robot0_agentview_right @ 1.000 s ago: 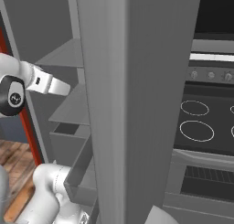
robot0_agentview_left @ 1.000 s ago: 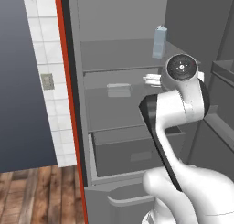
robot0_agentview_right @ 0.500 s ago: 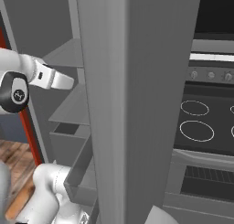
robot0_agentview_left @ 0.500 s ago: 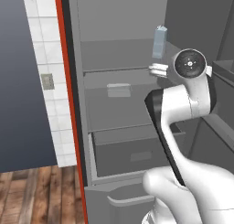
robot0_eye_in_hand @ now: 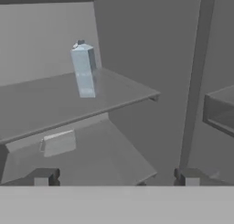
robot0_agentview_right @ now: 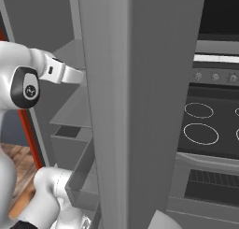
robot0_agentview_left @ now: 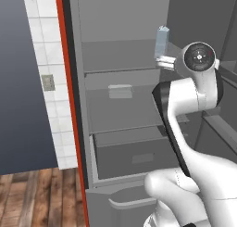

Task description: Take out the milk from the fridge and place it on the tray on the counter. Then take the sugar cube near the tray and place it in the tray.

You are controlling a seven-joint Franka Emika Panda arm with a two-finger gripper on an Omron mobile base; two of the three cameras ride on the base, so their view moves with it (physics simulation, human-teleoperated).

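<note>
Standing: one milk [robot0_eye_in_hand: 84,70] | fridge [robot0_agentview_left: 120,50] shelf | two fingers [robot0_eye_in_hand: 44,177] apart, empty

White arm rose from base, bent at elbow, wrist at upper-shelf height, hand pointed forward; gripper [robot0_eye_in_hand: 116,176] held level, jaws spread wide, dark fingertips [robot0_eye_in_hand: 44,176] far apart, nothing between them, touching nothing

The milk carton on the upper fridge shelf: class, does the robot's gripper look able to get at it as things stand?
Probably yes. The milk carton stands alone and upright on its shelf, nothing in front of it, and the gripper is open and inside the fridge, aimed slightly below it. It needs to rise and advance.
</note>
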